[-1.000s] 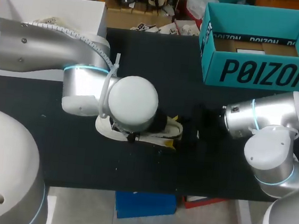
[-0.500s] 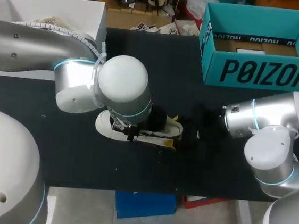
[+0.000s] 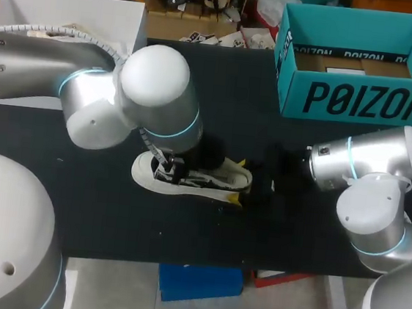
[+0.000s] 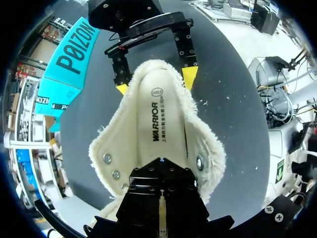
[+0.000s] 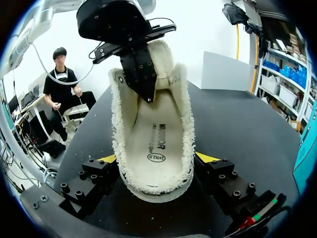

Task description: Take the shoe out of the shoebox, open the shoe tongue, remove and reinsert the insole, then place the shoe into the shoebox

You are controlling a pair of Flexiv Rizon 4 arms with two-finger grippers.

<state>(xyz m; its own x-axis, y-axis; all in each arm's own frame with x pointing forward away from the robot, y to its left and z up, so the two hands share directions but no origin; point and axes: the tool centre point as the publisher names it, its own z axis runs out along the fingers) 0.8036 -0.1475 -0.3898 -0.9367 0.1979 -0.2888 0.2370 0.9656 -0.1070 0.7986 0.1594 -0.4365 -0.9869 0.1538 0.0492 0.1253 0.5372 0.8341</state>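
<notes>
Print-stamped shoe [image 5: 151, 129], seemingly in right gripper [image 5: 157, 158]

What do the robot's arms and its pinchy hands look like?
The left arm and right arm are fat silver tubes with round joints and thin light-blue rings. A white ribbed cable runs along the left one. The left gripper and right gripper are black and dotted with screws; the right one's fingers end in bright yellow tips.

I see the cream fleece-lined shoe [image 3: 207, 178] lying on the black table [image 3: 111, 218], one end held between my right gripper's [image 5: 157, 158] fingers. My left gripper [image 5: 147, 96] is over the other end. The teal cardboard shoebox [image 3: 359, 100] stands behind the right claw, well apart.
</notes>
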